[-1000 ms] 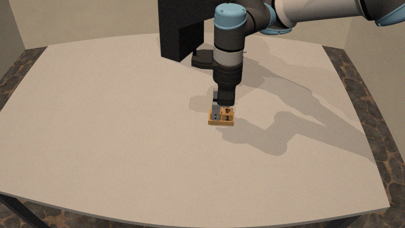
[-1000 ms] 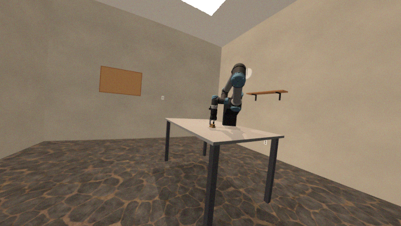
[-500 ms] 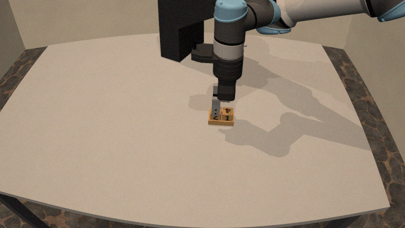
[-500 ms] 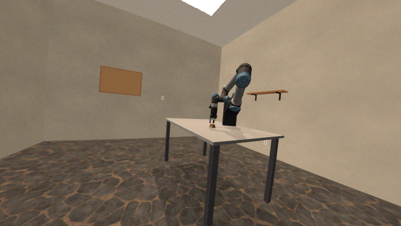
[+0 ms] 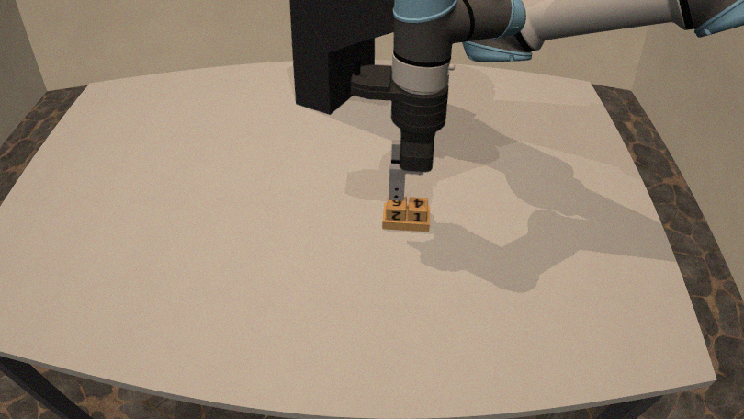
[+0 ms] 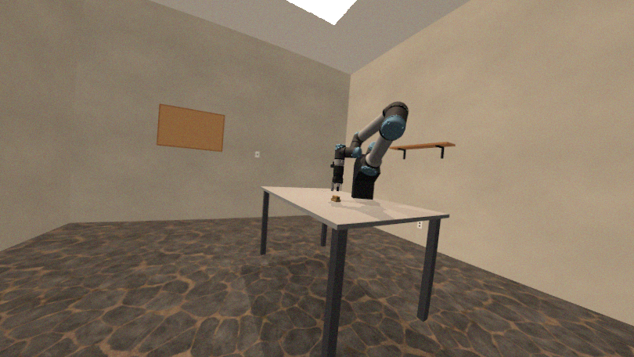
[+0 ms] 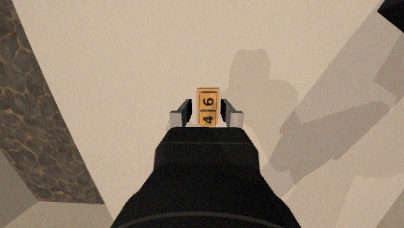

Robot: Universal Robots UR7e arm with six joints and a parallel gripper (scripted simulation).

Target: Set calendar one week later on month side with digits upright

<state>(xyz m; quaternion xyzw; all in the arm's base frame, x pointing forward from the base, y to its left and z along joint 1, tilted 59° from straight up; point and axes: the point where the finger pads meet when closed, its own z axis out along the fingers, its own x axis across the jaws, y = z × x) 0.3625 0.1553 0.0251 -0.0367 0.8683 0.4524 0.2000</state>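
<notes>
Top view: we see the gripper (image 5: pixel 396 193) wide open and holding nothing, hanging at 12 o'clock above the tray (image 5: pixel 405 225) at table centre. The cubes (image 5: pixel 406 209) sit side by side, long axis 9-to-3, near faces reading 2 and 1 upside down.

Exterior view: calendar too small to read.

Wrist view: 4 and 6 face up. We risk tipping the tray if a finger (image 7: pixel 180 113) clips a cube.
</notes>
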